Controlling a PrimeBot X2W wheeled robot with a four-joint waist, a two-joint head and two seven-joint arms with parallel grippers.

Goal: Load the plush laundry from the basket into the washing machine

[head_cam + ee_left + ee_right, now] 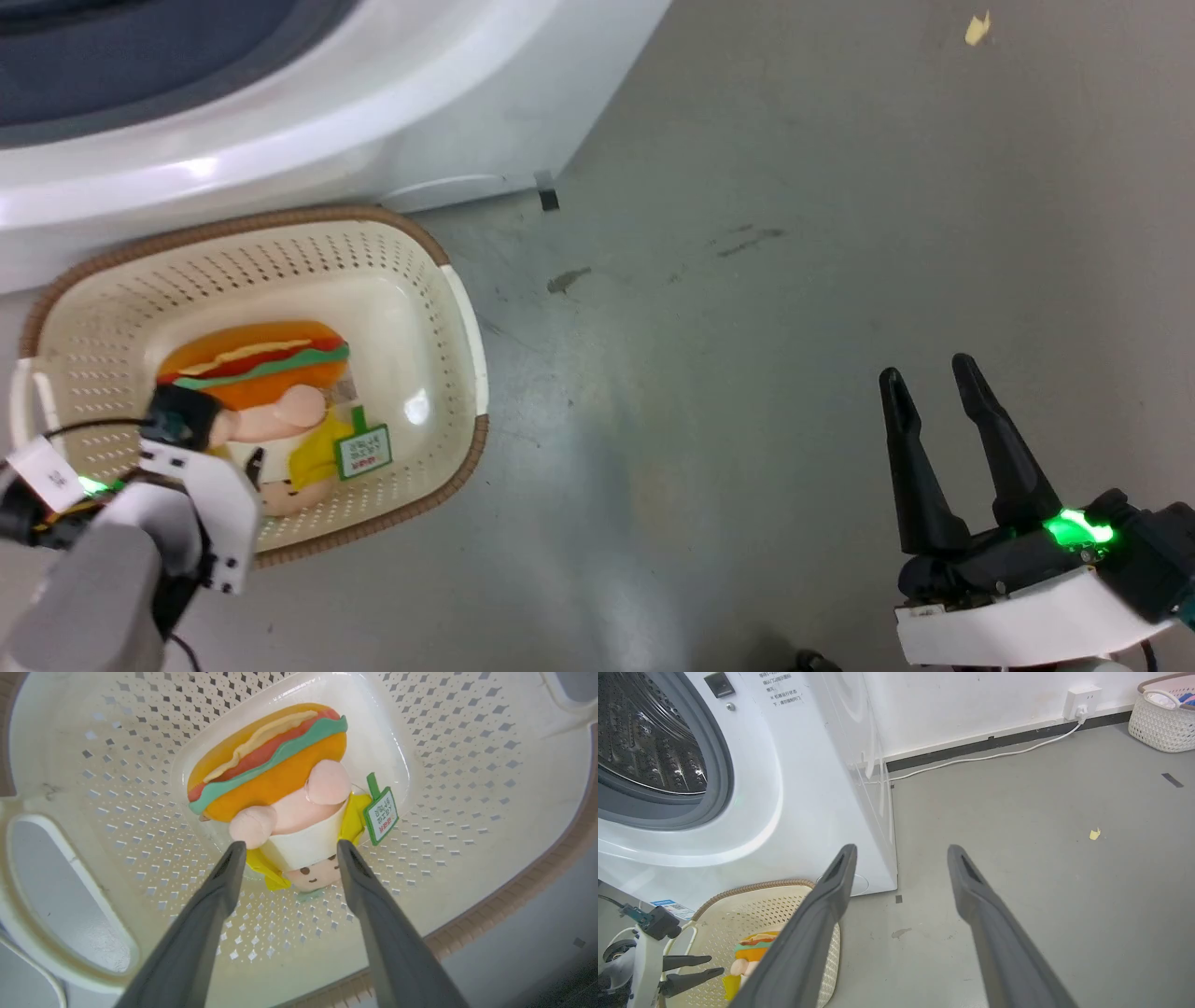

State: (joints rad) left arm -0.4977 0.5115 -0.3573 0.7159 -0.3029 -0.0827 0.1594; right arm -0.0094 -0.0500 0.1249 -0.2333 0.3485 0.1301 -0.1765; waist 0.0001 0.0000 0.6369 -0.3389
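Plush laundry [285, 812] is seen lying on the base of the basket [467, 765], straight ahead of the left gripper [289, 845]. That gripper's fingers [219, 891] are held spread wide, and the doll's white and yellow body is framed between their tips. Whether the tips touch the fabric cannot be told, and nothing is pinched. The orange hamburger hat [275, 770] is found beyond the fingertips, farther from the wrist. A small face with dot eyes is seen nearest the wrist, between the two fingers. A green-edged white tag [382, 814] is seen just outside the finger at the right of the left wrist view.

The right gripper [926, 369] is held well apart from the basket, over bare grey floor [747, 420], with its fingers likewise parted and nothing between them. Ahead of it and to its left the washing machine [794, 812] is seen, with its steel drum [644, 732] exposed inside the grey door ring [717, 765]. The basket is set on the floor just before the machine's front. Far ahead, to the right gripper's right, a second woven basket [1160, 723] is placed by the wall.
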